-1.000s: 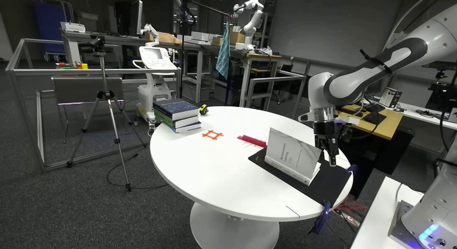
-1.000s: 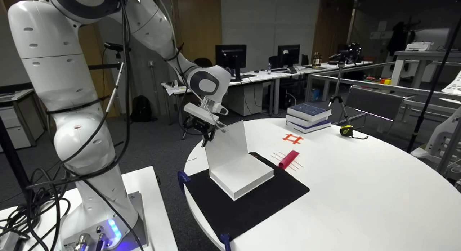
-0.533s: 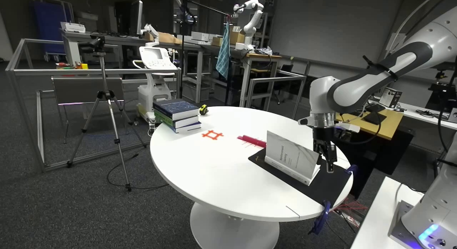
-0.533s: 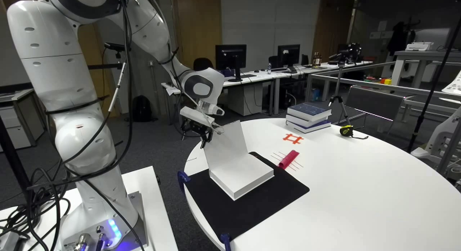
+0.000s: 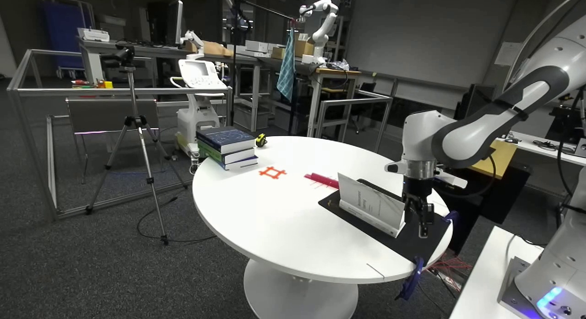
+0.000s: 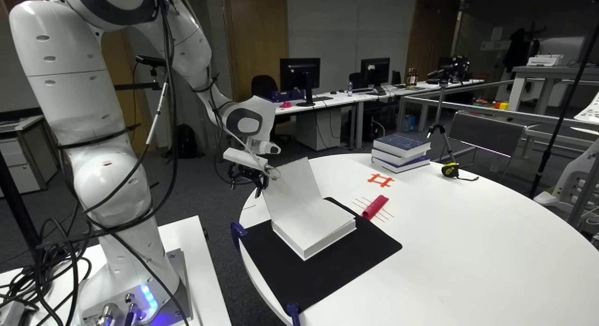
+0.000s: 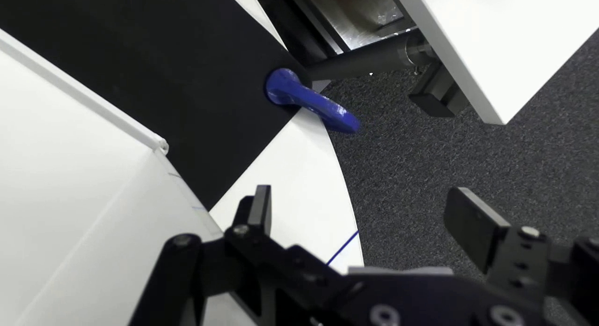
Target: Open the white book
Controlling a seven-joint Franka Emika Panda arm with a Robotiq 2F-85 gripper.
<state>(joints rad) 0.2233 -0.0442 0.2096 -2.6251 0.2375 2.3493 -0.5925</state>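
The gripper (image 7: pixel 360 197), fingers (image 7: pixel 476 228) apart, perhaps props the white hardback (image 6: pixel 311 223) open. Blue clamps (image 7: pixel 311 100) pin the mat (image 6: pixel 323 274) at the table edge (image 5: pixel 320 277), likely so nothing slips

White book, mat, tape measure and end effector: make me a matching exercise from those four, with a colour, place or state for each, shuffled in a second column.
Column one
1. white book
2. mat
3. tape measure
4. end effector

Column two
A. yellow and black
B. fingers spread apart
C. cover raised at a slant
D. lying beneath the white book

Pairs: 1-C; 2-D; 3-A; 4-B
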